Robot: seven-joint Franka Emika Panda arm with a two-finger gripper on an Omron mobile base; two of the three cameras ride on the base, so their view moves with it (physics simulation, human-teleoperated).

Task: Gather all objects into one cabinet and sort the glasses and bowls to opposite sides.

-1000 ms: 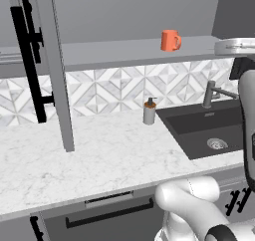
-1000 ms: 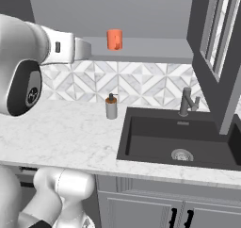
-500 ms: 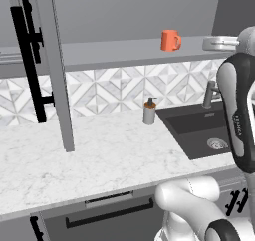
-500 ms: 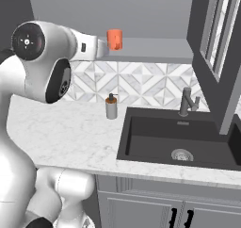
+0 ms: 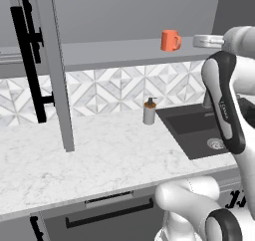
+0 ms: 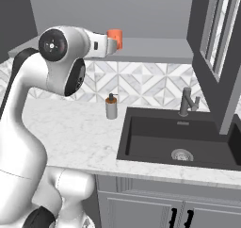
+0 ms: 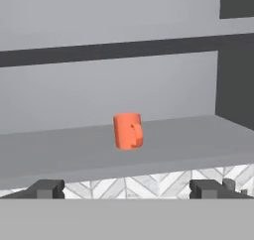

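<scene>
Hand view: orange mug (image 7: 128,130) stands upright on the grey shelf (image 7: 59,152), roughly mid-depth, handle turned toward the right of this view. Gripper (image 7: 127,188) is spread wide, both dark tips low at the picture's bottom, mug centred between them but well ahead; nothing held.

Left base view: mug (image 5: 170,40) sits alone toward the right end of the shelf (image 5: 114,56), back from the front edge. Open cabinet door (image 5: 52,65) with its black bar handle (image 5: 30,60) hangs at the left. Soap bottle (image 5: 149,111) on the counter (image 5: 99,155) near the sink (image 5: 199,130), well below and clear of the work.

Right base view: the arm's forearm is level with the shelf, its end just in front of the mug (image 6: 115,38).

Judgement: step in hand is the approach to grasp the mug.
- Advance straight and level, keeping the tips above the shelf's front edge.
- The handle lies on one side, so either close across body and handle with the present wide opening, or roll the hand so the fingers avoid it.
- Close only once the tips are past the mug's middle.
- Lift before withdrawing, so the base does not drag.
</scene>
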